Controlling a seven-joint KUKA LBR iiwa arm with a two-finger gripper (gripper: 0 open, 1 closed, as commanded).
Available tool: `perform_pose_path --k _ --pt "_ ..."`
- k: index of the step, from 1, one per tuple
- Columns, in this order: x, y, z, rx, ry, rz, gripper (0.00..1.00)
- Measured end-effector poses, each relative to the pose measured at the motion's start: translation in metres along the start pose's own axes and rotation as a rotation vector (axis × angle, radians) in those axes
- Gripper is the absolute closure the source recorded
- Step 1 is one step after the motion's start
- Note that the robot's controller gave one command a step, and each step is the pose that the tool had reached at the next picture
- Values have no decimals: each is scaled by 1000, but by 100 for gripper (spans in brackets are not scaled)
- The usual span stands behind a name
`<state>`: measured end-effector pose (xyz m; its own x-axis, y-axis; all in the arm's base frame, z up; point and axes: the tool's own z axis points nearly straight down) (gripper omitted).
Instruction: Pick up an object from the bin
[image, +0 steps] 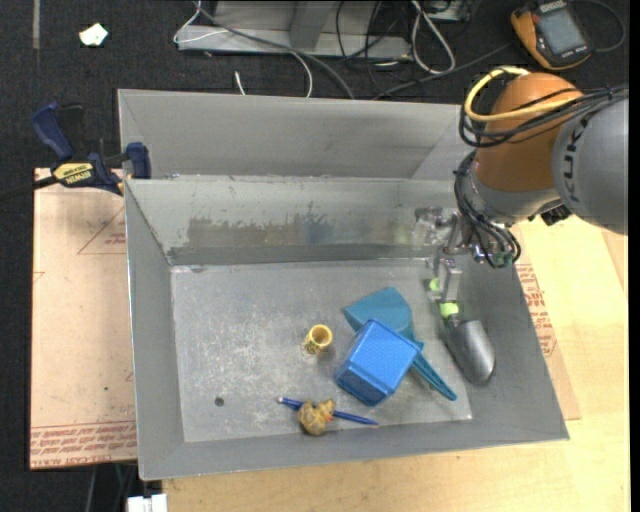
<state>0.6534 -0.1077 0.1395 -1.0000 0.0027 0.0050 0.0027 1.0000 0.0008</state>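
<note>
At 3 o'clock in the bin (150, 300), gripper (447, 300): it hangs from the arm (540, 140) that enters from the right, close to the right-hand wall, pointing down at the floor.
Gripper state: cannot be told, as the tip is too small and cluttered to read.
Grey oblong thing (470, 348): rounded and smooth, it lies on the floor between 3 and 4 o'clock. Its upper end is directly under the gripper. Whether the two touch cannot be told.
Blue box (378, 362): tilted, just toward 4 o'clock from the bin's centre and near the grey oblong thing.
Light-blue wedge (380, 306): touches the blue box on its 12 o'clock side.
Teal strip (436, 381): sticks out from under the blue box toward 4 o'clock.
Yellow ring (318, 339): near the centre, just at 9 o'clock of the blue box.
Tan lump (318, 417): at 6 o'clock, on a thin blue stick (352, 416), well apart from the gripper.
</note>
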Motion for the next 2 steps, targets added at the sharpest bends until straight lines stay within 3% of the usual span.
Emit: perform_pose_path --k 1,2 --pt "-2 0 -5 1 -8 -2 0" --pt "6 21 54 -1 -11 102 0"
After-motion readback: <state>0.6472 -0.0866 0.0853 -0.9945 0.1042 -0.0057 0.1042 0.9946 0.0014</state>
